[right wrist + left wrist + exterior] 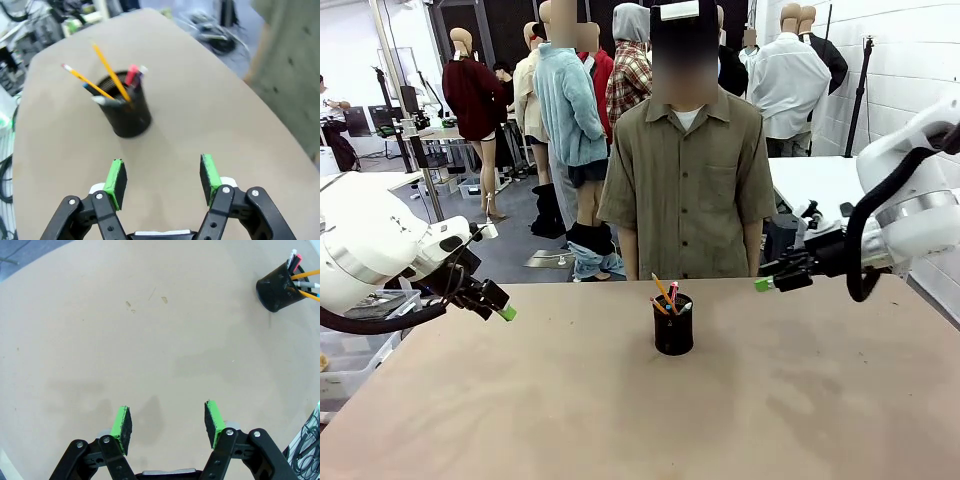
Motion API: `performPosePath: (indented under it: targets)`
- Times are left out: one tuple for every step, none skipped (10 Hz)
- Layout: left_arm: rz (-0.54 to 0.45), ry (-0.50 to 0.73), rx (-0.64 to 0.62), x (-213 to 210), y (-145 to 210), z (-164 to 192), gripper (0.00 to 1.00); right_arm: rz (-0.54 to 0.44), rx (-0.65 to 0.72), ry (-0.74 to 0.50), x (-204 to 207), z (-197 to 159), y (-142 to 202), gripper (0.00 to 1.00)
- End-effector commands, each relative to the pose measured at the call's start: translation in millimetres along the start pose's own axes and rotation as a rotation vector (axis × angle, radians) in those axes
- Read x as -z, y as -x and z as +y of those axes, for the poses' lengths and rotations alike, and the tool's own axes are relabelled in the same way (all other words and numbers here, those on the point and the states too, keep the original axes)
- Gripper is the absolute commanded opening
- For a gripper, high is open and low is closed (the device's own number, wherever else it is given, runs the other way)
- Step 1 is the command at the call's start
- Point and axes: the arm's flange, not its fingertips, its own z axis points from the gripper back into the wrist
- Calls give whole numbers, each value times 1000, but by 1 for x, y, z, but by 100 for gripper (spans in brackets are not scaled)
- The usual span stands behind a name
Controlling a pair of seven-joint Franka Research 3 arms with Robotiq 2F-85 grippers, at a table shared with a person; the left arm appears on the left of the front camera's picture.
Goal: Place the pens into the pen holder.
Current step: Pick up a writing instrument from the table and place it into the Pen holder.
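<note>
In the front view, the pen holder [673, 325] is seen standing upright on the worktop [620, 410], near the middle and closer to the far edge than to the near one, with the pens [666, 294] held inside it, their ends sticking out above the rim. The left gripper [500, 306] is held above the worktop's left edge and the right gripper [767, 282] over the far edge to the right of the holder; both are well apart from it. A person [688, 180] is seen standing behind the far edge. In the left wrist view, the fingers [121, 426] are spread apart with nothing between them, over bare worktop, and the holder lies far off toward the upper right. In the right wrist view, the fingers [116, 181] are likewise released and empty, and the holder is seen just beyond them, with two orange-yellow pencils leaning out.
</note>
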Motion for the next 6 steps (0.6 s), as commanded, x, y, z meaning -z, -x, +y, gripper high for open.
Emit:
performPosePath:
  targets:
    - [-11, 5, 18, 1, -1, 3, 76, 102, 161, 99, -10, 10, 5, 74]
    - [-11, 5, 18, 1, -1, 3, 76, 149, 221, 142, -18, 14, 11, 74]
    - [-11, 5, 18, 1, -1, 3, 76, 179, 258, 186, -23, 17, 14, 74]
    - [-11, 5, 18, 1, -1, 3, 76, 220, 311, 233, -26, 20, 14, 74]
    - [-11, 5, 18, 1, -1, 3, 76, 245, 303, 245, -26, 24, 12, 74]
    - [-11, 5, 18, 1, -1, 3, 76, 256, 284, 257, -21, 28, 8, 74]
